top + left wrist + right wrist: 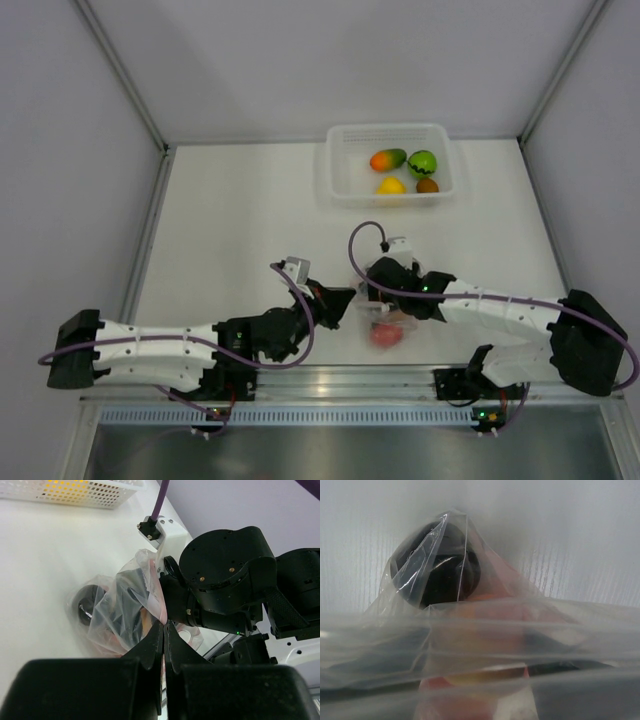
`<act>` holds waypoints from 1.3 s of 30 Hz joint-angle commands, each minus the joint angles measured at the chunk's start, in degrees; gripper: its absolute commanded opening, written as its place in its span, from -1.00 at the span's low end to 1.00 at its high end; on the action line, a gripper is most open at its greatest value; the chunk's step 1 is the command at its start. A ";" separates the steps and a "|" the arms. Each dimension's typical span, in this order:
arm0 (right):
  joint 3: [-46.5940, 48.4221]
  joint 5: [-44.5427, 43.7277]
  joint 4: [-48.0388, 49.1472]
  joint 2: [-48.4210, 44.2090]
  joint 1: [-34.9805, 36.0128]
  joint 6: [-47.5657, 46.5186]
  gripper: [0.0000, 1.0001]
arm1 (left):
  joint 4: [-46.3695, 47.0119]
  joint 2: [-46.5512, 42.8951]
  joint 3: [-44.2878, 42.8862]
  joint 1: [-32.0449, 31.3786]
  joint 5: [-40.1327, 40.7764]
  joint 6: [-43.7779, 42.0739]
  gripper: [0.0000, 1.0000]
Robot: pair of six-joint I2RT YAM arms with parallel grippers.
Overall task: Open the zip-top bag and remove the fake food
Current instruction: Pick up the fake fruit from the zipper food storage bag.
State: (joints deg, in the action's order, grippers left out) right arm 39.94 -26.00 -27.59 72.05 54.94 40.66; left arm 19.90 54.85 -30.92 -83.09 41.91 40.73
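Zip-top bag (372, 318): crumpled on the counter (240, 220) near its front edge, between the two claws and well apart from the tray (335, 190). One side is pulled up into a tent instead of lying flat.

Left claw (165, 626): clenched on the bag's rim beside the pink-red zip strip (161, 604), fingers pressed flat together. It appears to be pinning one lip so the mouth is held up and the bag cannot slide.

Right claw (385, 300): set against the bag from the opposite side, at or in its mouth. Its own camera looks through a sheet of plastic that blurs the fingers, but the claw is open.

Fruit in the bag: a dark purple fruit (442, 565) bulges one corner and a pink-red fruit (385, 335) shows through the plastic. An orange tint between them is too blurred to name.

Fruit in the tray: a mango (388, 158), a green fruit with black marks (422, 163), a yellow fruit (391, 185) and a brown fruit (427, 185).

Stage: judged about midway, with four pieces out and at least two left inside.

Risk: loose plastic could catch on the reaching fingers and lift with the fruit.
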 commanded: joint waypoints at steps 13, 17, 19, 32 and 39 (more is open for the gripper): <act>0.83 -2.47 -8.44 -4.28 -3.26 -0.58 -0.07 | 5.85 -3.43 -0.55 -0.93 4.32 -0.65 -1.00; 3.03 -2.57 -10.37 -7.36 -2.91 -1.02 -0.08 | 5.76 -3.17 -0.81 -0.93 4.58 -0.57 -1.00; 4.08 -1.60 -10.29 -8.85 -2.56 -1.81 -0.09 | 5.76 -3.08 -0.90 -0.93 4.67 -0.74 -1.00; 9.62 -3.97 -11.43 -7.98 3.24 -2.00 -0.23 | 6.03 2.45 -6.52 -0.93 3.88 -1.70 -1.00; 15.16 -7.75 -14.51 -4.20 6.85 1.87 -0.31 | 6.03 7.11 -10.57 -0.93 2.83 -2.76 -1.00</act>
State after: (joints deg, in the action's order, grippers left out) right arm 51.07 -30.52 -40.12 67.35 60.20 40.62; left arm 23.11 60.51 -38.61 -83.74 45.01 39.00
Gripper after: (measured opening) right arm 0.655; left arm 0.020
